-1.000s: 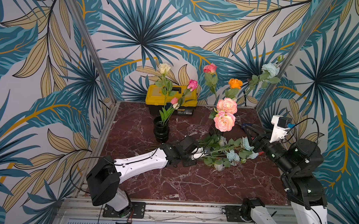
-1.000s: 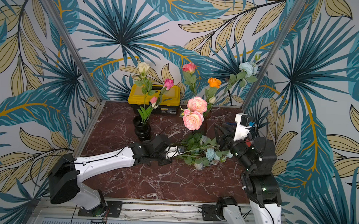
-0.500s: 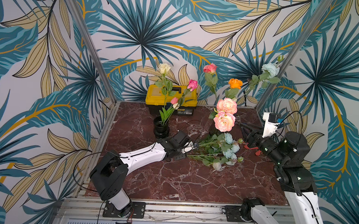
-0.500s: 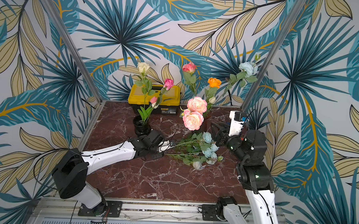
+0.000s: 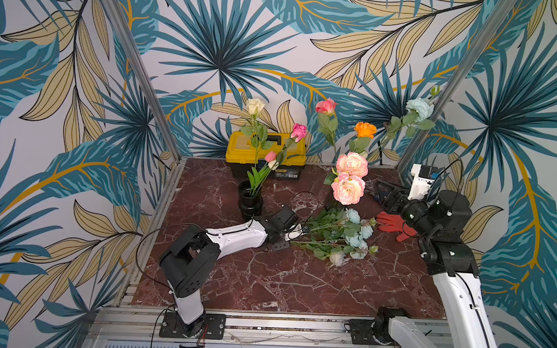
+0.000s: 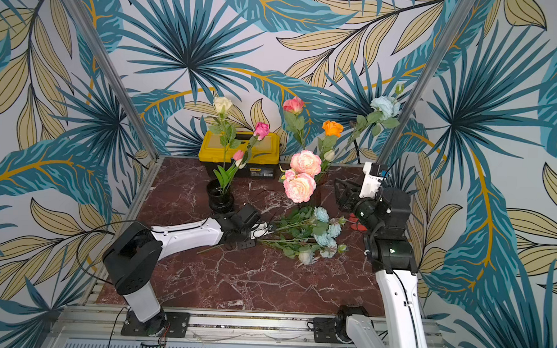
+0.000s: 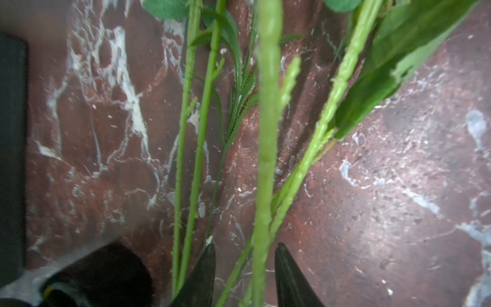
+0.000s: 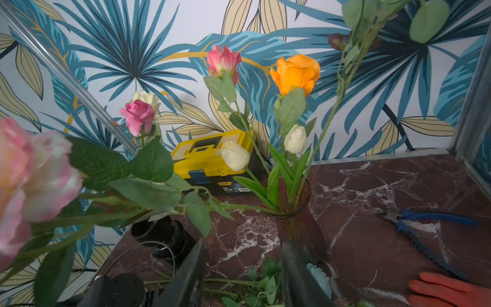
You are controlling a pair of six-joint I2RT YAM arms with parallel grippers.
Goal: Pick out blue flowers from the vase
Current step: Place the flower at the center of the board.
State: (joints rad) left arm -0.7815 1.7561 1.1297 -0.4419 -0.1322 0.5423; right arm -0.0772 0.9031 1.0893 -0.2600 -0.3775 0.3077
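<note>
Blue flowers (image 5: pixel 355 233) lie in a loose bunch on the marble tabletop (image 5: pixel 266 277), blooms toward the right arm and stem ends toward the left hand (image 5: pixel 300 231). In the left wrist view that hand's fingers (image 7: pixel 204 273) stand apart, and several green stems run through the gap; whether they touch either finger cannot be told. One further blue bloom (image 5: pixel 419 107) stands high at the back right, its long stem leading down into the brown glass vase (image 8: pixel 297 226). This vase also holds peach-pink peonies (image 5: pixel 349 181) and an orange rose (image 5: pixel 365 129). The right hand (image 8: pixel 241 265) is raised and faces the vase, fingers apart with nothing between them. A red glove (image 5: pixel 393 222) lies just beside the bunch.
</note>
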